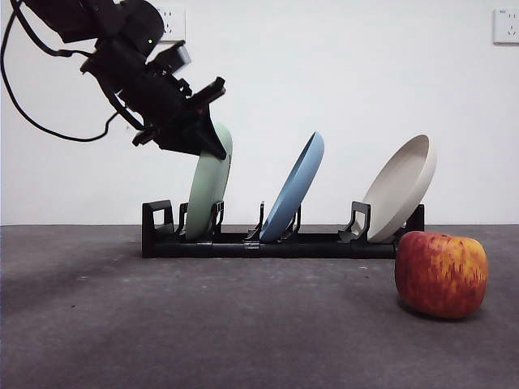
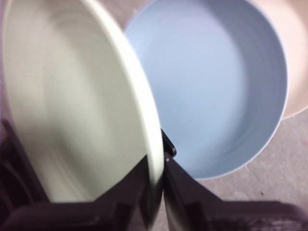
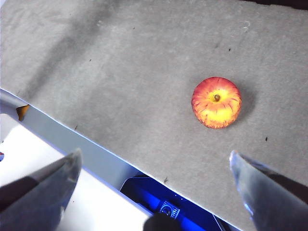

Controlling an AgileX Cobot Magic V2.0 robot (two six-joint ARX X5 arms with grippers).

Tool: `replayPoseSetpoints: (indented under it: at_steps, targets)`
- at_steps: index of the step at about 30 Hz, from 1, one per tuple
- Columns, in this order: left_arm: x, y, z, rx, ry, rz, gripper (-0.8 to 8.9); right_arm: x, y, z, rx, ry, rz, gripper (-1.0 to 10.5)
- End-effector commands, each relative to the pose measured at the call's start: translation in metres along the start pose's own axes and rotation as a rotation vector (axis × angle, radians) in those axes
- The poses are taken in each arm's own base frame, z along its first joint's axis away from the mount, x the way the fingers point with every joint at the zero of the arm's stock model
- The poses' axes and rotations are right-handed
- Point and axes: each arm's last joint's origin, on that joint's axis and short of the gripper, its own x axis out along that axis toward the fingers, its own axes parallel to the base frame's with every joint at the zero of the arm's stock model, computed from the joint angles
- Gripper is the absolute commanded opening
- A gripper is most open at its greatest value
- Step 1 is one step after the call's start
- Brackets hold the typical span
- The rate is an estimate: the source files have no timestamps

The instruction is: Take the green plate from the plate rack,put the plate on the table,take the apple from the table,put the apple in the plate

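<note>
nearest in the front view, on the mottled dark grey counter (image 1: 203, 324), the round red apple (image 1: 441, 274) with yellow-orange streaks, just in front of the rack's right end. seen from above only by the right wrist, stem up, with the right pincer (image 3: 154, 180) spread wide, well apart from it. behind, the low black plate rack (image 1: 276, 241) holding three tilted plates: matte green plate (image 1: 209, 188), blue plate (image 1: 293, 196), beige plate (image 1: 399, 188). left pincer (image 1: 212, 139) clamped on the green plate's upper rim, blurred in the left wrist view.
</note>
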Motion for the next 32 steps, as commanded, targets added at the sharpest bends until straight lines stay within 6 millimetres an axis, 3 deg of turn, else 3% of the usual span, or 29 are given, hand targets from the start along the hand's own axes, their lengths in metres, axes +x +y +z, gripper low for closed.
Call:
replayPoseSetpoints:
  at_steps: [1,10,21,26,32]
  targets:
    - [0.002,-0.003,-0.002,-0.005,0.012,-0.035,-0.09,0.000,0.000,0.000,0.005,0.000,-0.001,6.9]
    - [-0.026,-0.016,0.016,0.030,-0.064,-0.037,-0.09,0.000,0.000,0.000,0.005,0.001,0.000,6.9]
    - [-0.089,-0.049,0.038,0.090,-0.125,-0.045,-0.09,0.000,0.000,0.000,0.005,0.001,0.000,6.9]
    - [-0.126,-0.085,0.030,0.212,-0.035,0.017,-0.08,0.000,0.000,0.000,0.005,0.001,0.000,6.9]
    - [-0.154,-0.148,0.009,0.452,0.106,0.195,-0.08,0.000,0.000,0.000,0.006,0.002,0.001,6.9]
